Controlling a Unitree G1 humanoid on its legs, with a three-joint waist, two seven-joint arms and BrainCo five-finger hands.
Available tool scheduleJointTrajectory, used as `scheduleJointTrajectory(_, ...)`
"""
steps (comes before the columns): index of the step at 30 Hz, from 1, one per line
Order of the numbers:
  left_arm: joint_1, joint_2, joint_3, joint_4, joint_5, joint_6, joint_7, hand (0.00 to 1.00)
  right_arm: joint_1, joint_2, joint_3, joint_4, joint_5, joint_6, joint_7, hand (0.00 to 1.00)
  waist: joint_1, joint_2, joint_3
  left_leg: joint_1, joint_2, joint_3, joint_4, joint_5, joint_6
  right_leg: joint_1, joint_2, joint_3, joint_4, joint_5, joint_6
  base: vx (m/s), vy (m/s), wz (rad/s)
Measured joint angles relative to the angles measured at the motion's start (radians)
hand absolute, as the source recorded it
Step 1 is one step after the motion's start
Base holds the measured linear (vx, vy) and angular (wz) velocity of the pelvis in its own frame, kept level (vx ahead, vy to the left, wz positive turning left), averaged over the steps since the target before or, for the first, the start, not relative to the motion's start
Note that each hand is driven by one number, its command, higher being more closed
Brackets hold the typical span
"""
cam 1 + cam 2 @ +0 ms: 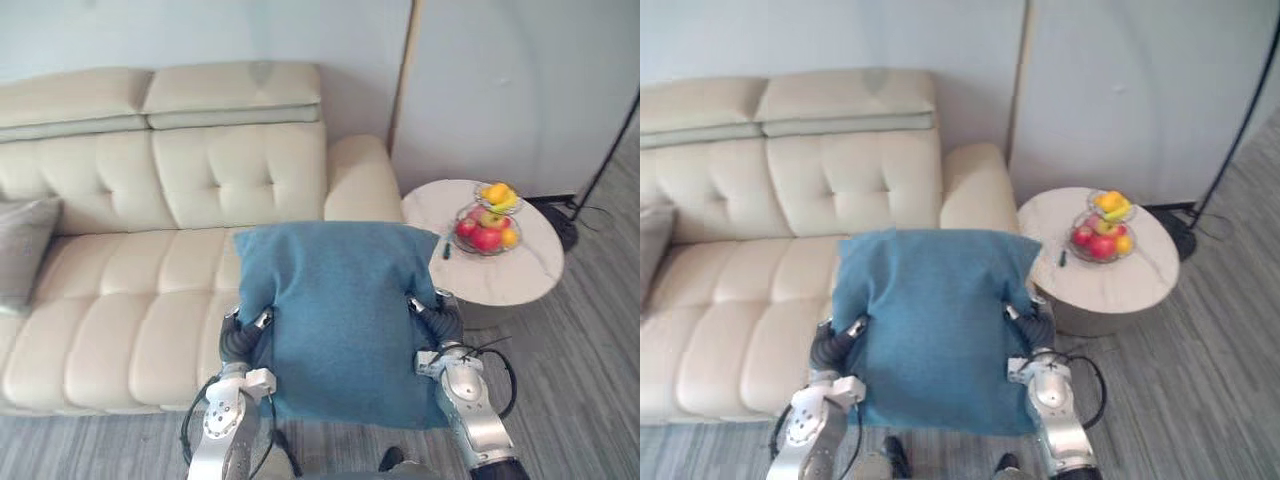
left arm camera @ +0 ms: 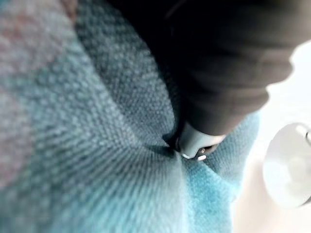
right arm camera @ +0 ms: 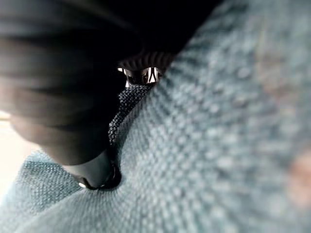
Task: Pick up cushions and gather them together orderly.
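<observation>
A large blue cushion [image 1: 340, 320] is held up in front of me, over the front edge of the cream sofa [image 1: 130, 300]. My left hand [image 1: 245, 335] grips its left edge and my right hand [image 1: 437, 320] grips its right edge. In the left wrist view the thumb [image 2: 194, 143] digs into the blue cloth [image 2: 97, 145]. The right wrist view shows that hand's thumb [image 3: 95, 172] pressed into the cloth [image 3: 218, 145] the same way. A grey cushion [image 1: 22, 250] leans at the sofa's far left.
A round marble side table [image 1: 500, 275] stands right of the sofa's armrest, carrying a tiered fruit bowl [image 1: 487, 228] and a small pen [image 1: 446, 250]. A floor lamp's base [image 1: 565, 228] sits behind the table. Grey plank floor lies in front.
</observation>
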Motion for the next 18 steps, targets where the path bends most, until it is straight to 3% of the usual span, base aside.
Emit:
scheduleJointTrajectory(1, -0.004, -0.003, -0.008, 0.005, -0.004, 0.000, -0.006, 1.00, 0.000, -0.007, -0.007, 0.000, -0.006, 0.000, -0.001, 1.00, -0.007, 0.015, -0.010, 0.006, 0.004, 0.005, -0.019, 0.008, -0.037, 0.002, -0.003, -0.019, -0.003, 0.007, 0.011, 0.01, 0.295, 1.09)
scheduleJointTrajectory(2, -0.038, 0.001, -0.029, 0.028, -0.006, -0.001, -0.015, 1.00, -0.003, 0.000, -0.037, 0.010, -0.009, 0.000, -0.003, 1.00, -0.018, 0.014, -0.018, -0.002, -0.048, -0.009, -0.059, 0.036, -0.119, 0.007, -0.045, -0.049, -0.008, 0.032, 0.034, -0.02, 0.359, 0.85)
scheduleJointTrajectory(3, -0.049, 0.022, -0.033, 0.034, -0.006, -0.004, -0.015, 1.00, -0.007, 0.013, -0.039, 0.033, -0.011, 0.000, -0.004, 1.00, -0.020, -0.014, -0.020, -0.006, -0.105, -0.017, -0.093, 0.037, -0.103, 0.008, -0.083, -0.073, -0.019, 0.060, 0.033, -0.04, 0.359, 0.74)
scheduleJointTrajectory(5, -0.049, 0.046, -0.033, 0.052, -0.007, -0.012, -0.015, 1.00, -0.008, 0.044, -0.038, 0.077, -0.014, 0.001, -0.002, 1.00, -0.014, -0.042, -0.024, -0.017, -0.146, -0.038, -0.096, 0.020, -0.075, 0.014, -0.120, -0.096, -0.015, 0.090, 0.027, -0.04, 0.367, 0.41)
scheduleJointTrajectory(7, -0.050, 0.055, -0.031, 0.085, -0.007, -0.012, -0.015, 1.00, -0.006, 0.060, -0.038, 0.104, -0.027, 0.010, -0.002, 1.00, -0.014, -0.047, -0.026, -0.037, -0.163, -0.065, -0.070, -0.003, -0.053, 0.006, -0.156, -0.121, 0.042, 0.114, 0.026, -0.02, 0.327, 0.49)
scheduleJointTrajectory(8, -0.049, 0.056, -0.032, 0.106, -0.006, -0.011, -0.016, 1.00, -0.001, 0.066, -0.038, 0.117, -0.028, 0.019, 0.000, 1.00, -0.014, -0.053, -0.021, -0.041, -0.186, -0.082, -0.064, -0.021, -0.044, -0.017, -0.202, -0.117, 0.123, 0.120, 0.014, -0.01, 0.291, 0.50)
scheduleJointTrajectory(9, -0.048, 0.056, -0.034, 0.114, -0.004, -0.010, -0.017, 1.00, 0.003, 0.065, -0.039, 0.117, -0.028, 0.024, 0.001, 1.00, -0.013, -0.056, -0.016, -0.039, -0.207, -0.094, -0.068, -0.028, -0.033, -0.037, -0.231, -0.090, 0.186, 0.125, -0.017, 0.00, 0.316, 0.51)
scheduleJointTrajectory(10, -0.047, 0.057, -0.036, 0.116, -0.001, -0.005, -0.019, 1.00, 0.007, 0.065, -0.043, 0.118, -0.028, 0.026, 0.003, 1.00, -0.016, -0.056, 0.003, -0.025, -0.231, -0.116, -0.079, -0.036, -0.019, -0.094, -0.266, 0.003, 0.307, 0.123, -0.084, 0.00, 0.274, 0.64)
scheduleJointTrajectory(11, -0.047, 0.068, -0.035, 0.120, 0.008, 0.001, -0.023, 1.00, 0.014, 0.072, -0.044, 0.133, -0.026, 0.026, 0.005, 1.00, -0.030, -0.058, 0.028, -0.002, -0.246, -0.148, -0.108, -0.039, -0.011, -0.164, -0.215, 0.190, 0.438, 0.009, -0.081, 0.01, 0.231, 0.71)
scheduleJointTrajectory(12, -0.047, 0.076, -0.035, 0.127, 0.009, 0.003, -0.027, 1.00, 0.021, 0.086, -0.044, 0.140, -0.026, 0.026, 0.007, 1.00, -0.033, -0.061, 0.034, 0.015, -0.259, -0.158, -0.142, -0.035, -0.016, -0.185, -0.165, 0.254, 0.469, -0.049, -0.049, 0.04, 0.131, 0.65)
scheduleJointTrajectory(14, -0.047, 0.101, -0.036, 0.140, 0.019, 0.009, -0.032, 1.00, 0.024, 0.094, -0.039, 0.159, -0.025, 0.027, 0.015, 1.00, -0.047, -0.071, 0.047, 0.065, -0.297, -0.163, -0.230, -0.029, -0.024, -0.224, -0.058, 0.286, 0.482, -0.126, -0.041, 0.07, 0.078, 0.47)
scheduleJointTrajectory(17, -0.047, 0.104, -0.043, 0.148, 0.031, 0.012, -0.039, 1.00, 0.024, 0.082, -0.035, 0.160, -0.023, 0.026, 0.024, 1.00, -0.065, -0.077, 0.044, 0.097, -0.352, -0.168, -0.299, -0.009, -0.037, -0.265, 0.058, 0.217, 0.364, -0.140, -0.055, 0.14, 0.024, 0.52)
scheduleJointTrajectory(18, -0.047, 0.104, -0.050, 0.147, 0.036, 0.012, -0.039, 1.00, 0.027, 0.077, -0.036, 0.160, -0.023, 0.026, 0.024, 1.00, -0.081, -0.094, 0.037, 0.100, -0.388, -0.172, -0.301, 0.012, -0.032, -0.266, 0.071, 0.215, 0.286, -0.089, -0.119, 0.19, -0.046, 0.77)
